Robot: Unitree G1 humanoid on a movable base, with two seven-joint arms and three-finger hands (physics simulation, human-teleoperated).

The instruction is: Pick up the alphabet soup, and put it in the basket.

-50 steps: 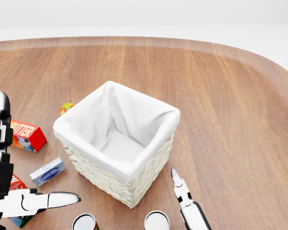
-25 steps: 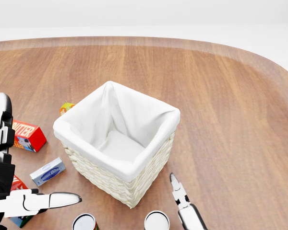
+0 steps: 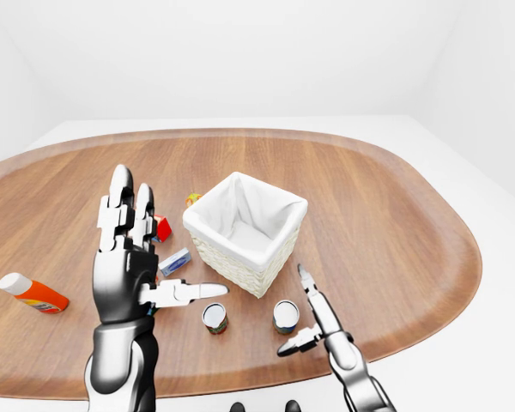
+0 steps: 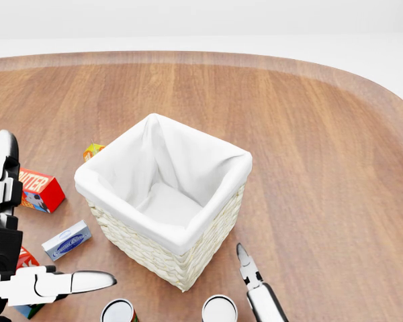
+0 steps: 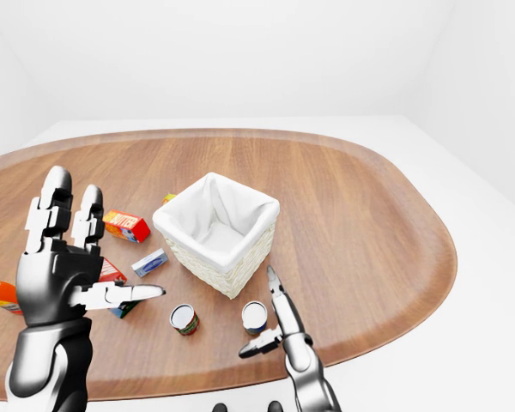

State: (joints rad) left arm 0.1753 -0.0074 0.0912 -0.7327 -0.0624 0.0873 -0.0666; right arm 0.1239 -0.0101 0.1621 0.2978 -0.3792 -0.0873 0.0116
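Two cans stand below the basket in the left-eye view. The right can (image 3: 285, 316), with a bluish label, looks like the alphabet soup; it also shows at the bottom of the head view (image 4: 219, 310). My right hand (image 3: 297, 313) is open, with its long finger just right of this can and its thumb below it, not closed round it. The white-lined wicker basket (image 4: 154, 248) stands mid-table and is empty. My left hand (image 3: 159, 249) is open and raised, left of the basket, holding nothing.
A second can (image 3: 214, 318) with a red and green label stands left of the soup. A red box (image 4: 39, 189), a small blue-white box (image 4: 67, 240) and a yellow-orange item (image 4: 93, 151) lie left of the basket. An orange bottle (image 3: 33, 293) lies far left.
In the head view my right hand has slid slightly down and left, closer to the right can. My left hand has sunk a little. The objects have not moved.
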